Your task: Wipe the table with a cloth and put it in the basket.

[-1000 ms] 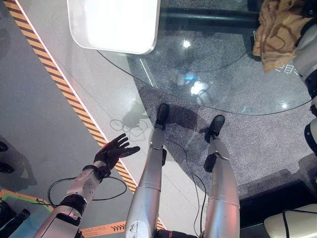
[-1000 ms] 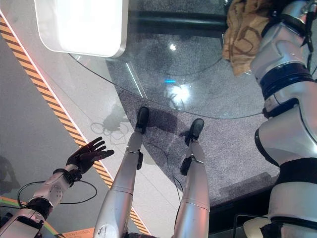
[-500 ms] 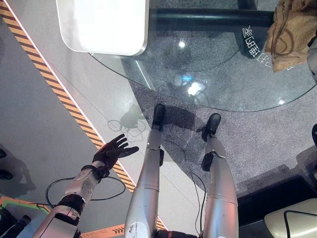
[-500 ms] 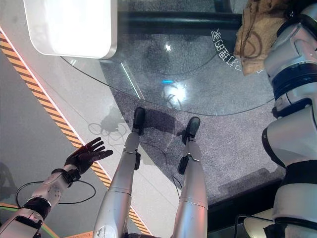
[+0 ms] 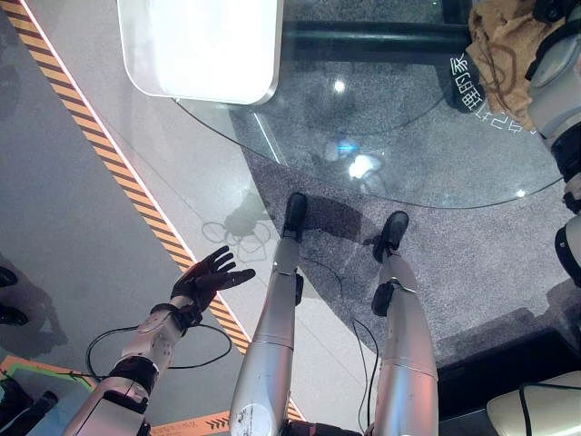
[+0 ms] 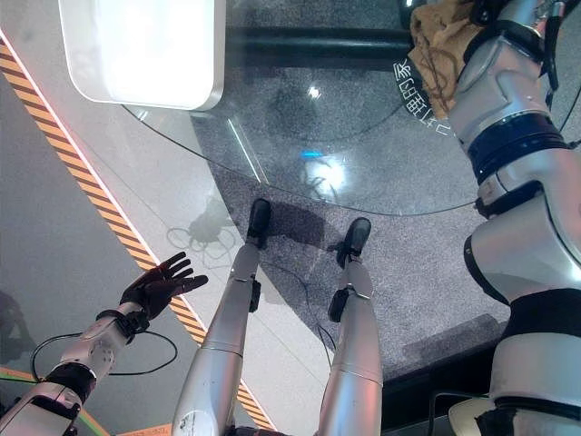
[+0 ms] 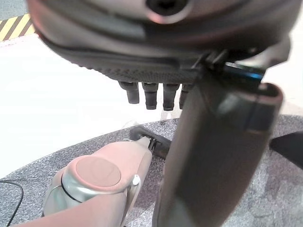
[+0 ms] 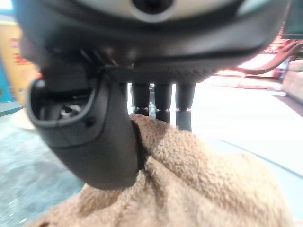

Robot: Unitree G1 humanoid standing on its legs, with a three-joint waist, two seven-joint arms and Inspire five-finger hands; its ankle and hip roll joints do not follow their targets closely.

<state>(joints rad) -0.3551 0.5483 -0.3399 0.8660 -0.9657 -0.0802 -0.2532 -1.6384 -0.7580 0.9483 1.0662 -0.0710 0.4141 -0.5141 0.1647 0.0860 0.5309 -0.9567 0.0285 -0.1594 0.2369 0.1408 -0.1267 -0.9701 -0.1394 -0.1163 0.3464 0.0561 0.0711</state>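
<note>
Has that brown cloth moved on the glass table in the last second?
Yes. The cloth has slid away from the robot, uncovering the white lettering on the glass table.

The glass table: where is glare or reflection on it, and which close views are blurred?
In the left eye view, bright light spots reflect on the glass table, and a white panel glares. In the right wrist view, the right hand is blurred over the tan cloth. In the left wrist view, the left hand is blurred.
</note>
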